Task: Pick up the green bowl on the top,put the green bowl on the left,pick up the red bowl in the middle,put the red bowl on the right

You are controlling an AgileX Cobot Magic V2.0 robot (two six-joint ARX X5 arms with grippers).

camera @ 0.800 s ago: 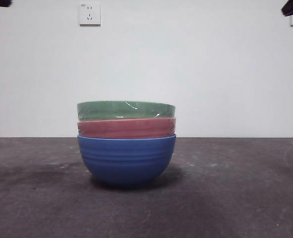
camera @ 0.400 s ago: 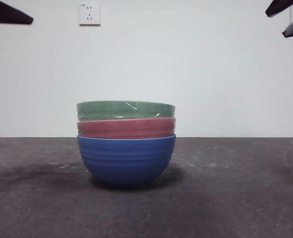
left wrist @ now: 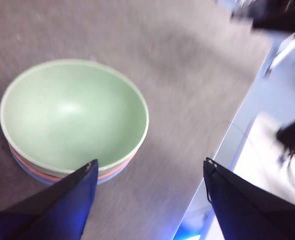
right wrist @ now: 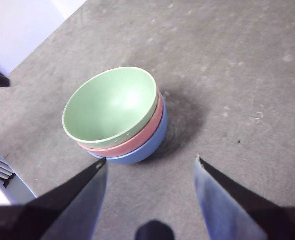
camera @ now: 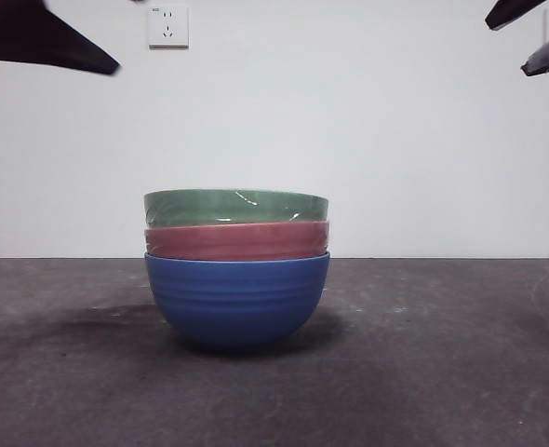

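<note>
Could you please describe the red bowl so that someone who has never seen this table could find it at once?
On the dark grey table stands one stack of three nested bowls. The red bowl is the middle one, showing only as a pinkish-red band between the green bowl on top and the blue bowl beneath.

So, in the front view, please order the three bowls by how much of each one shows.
1. blue bowl: largest, its whole side shows.
2. red bowl and green bowl: similar thin bands; too close to rank.

green bowl (camera: 235, 207): glossy, upright, top of stack | red bowl (camera: 236, 240): nested beneath, middle
</note>
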